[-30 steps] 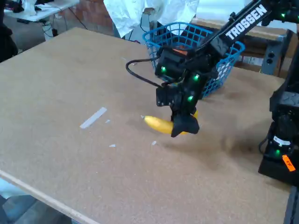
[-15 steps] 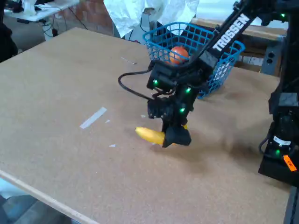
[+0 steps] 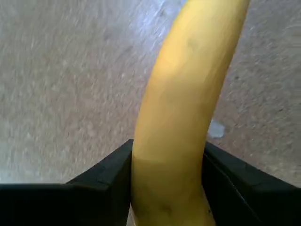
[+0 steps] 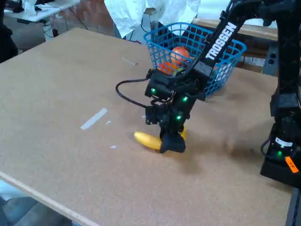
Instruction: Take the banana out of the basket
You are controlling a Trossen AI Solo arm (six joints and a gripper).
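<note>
The yellow banana (image 4: 146,140) is outside the blue wire basket (image 4: 231,63), low over the brown table in the fixed view. My gripper (image 4: 171,144) is shut on the banana near its right end, and the left end sticks out toward the picture's left. In the wrist view the banana (image 3: 183,108) fills the middle, clamped between the two black fingers (image 3: 101,176), its far end reaching past the top edge. I cannot tell whether it touches the board. The basket stands behind the arm at the back right.
Round orange-red fruit (image 4: 179,54) lies in the basket. A strip of white tape (image 4: 93,118) and small white scraps (image 4: 113,147) lie on the board left of the banana. A black arm base (image 4: 282,141) stands at the right edge.
The arm has carried the banana left and toward the front of the table, and lower, away from the basket. The fruit in the basket has come into sight.
</note>
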